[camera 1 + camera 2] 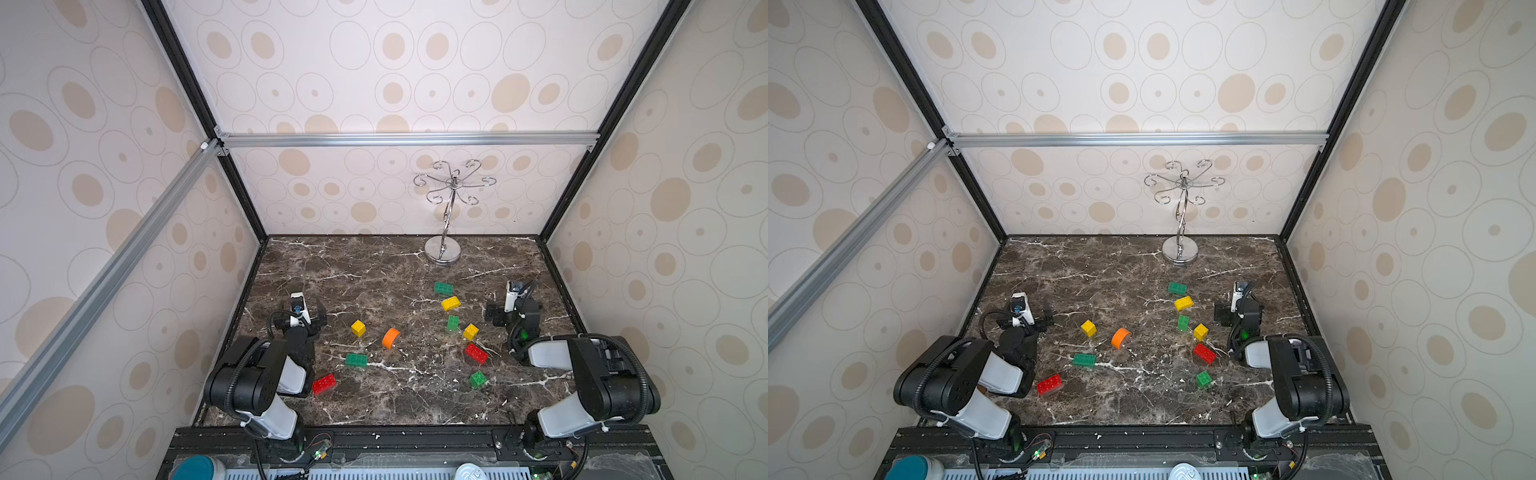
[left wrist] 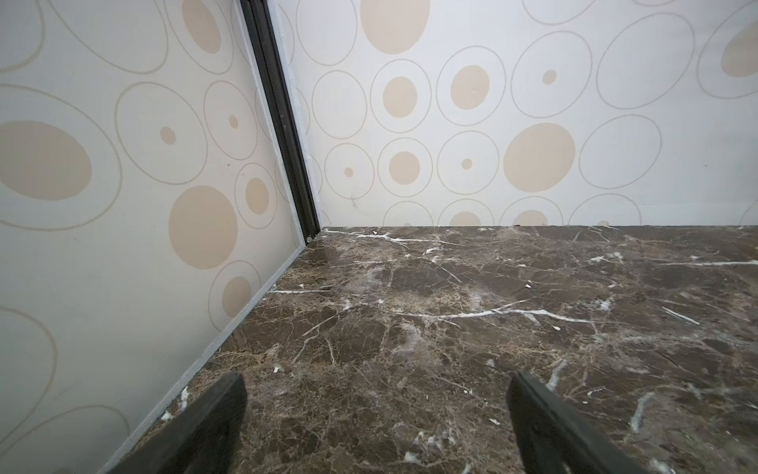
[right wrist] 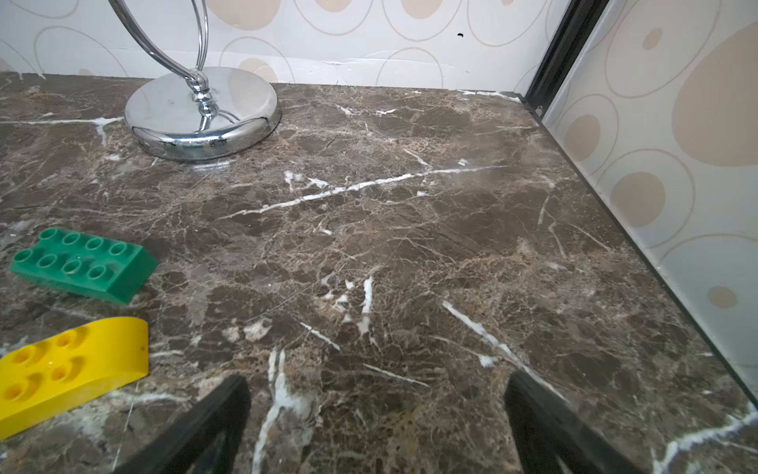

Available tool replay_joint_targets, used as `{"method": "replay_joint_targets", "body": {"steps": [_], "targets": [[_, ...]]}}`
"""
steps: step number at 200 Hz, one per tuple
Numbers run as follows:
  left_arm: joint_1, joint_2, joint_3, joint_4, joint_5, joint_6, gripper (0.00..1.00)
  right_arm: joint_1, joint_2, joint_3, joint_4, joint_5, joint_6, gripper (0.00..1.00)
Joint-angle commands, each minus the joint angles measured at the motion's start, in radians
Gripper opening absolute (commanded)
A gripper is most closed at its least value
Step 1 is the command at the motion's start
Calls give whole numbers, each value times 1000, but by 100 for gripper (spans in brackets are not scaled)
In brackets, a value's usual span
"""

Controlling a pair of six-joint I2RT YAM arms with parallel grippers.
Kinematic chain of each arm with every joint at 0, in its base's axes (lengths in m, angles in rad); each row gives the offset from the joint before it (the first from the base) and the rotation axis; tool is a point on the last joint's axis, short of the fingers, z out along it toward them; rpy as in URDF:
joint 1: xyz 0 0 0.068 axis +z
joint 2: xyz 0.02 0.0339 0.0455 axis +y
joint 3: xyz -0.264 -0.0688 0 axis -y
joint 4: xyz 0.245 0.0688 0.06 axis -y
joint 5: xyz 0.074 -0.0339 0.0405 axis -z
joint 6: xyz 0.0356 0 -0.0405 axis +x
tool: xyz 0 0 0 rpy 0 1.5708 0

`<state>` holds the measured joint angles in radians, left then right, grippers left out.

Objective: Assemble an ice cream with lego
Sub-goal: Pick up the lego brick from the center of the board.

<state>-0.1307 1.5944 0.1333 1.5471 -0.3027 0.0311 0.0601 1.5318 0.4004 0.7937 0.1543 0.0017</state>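
Lego pieces lie scattered on the marble table [image 1: 395,399]. Between the arms are an orange half-round piece [image 1: 391,338], a yellow square brick [image 1: 358,328], a green oblong brick [image 1: 356,360] and a red oblong brick [image 1: 324,384]. Nearer the right arm are a green oblong brick [image 3: 82,264], a yellow domed piece [image 3: 69,369], a small green brick [image 1: 453,323], a yellow square [image 1: 471,331], a red brick [image 1: 476,353] and a green square [image 1: 478,379]. My left gripper [image 2: 377,394] is open over bare marble by the left wall. My right gripper [image 3: 377,394] is open and empty, to the right of the yellow domed piece.
A silver hooked metal stand [image 1: 443,249] rises at the back of the table, its round base [image 3: 203,117] beyond the green oblong brick. Patterned walls enclose the table on the left, back and right. A black rail [image 1: 415,440] runs along the front edge.
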Motion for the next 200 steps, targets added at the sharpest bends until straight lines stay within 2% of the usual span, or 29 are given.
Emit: {"method": "replay_joint_targets", "body": {"steps": [1, 200], "targets": [[3, 6, 13, 0, -12, 7, 100, 7, 10, 17, 19, 3, -12, 99], [38, -4, 62, -113, 50, -19, 100, 7, 11, 18, 17, 2, -12, 99]]}}
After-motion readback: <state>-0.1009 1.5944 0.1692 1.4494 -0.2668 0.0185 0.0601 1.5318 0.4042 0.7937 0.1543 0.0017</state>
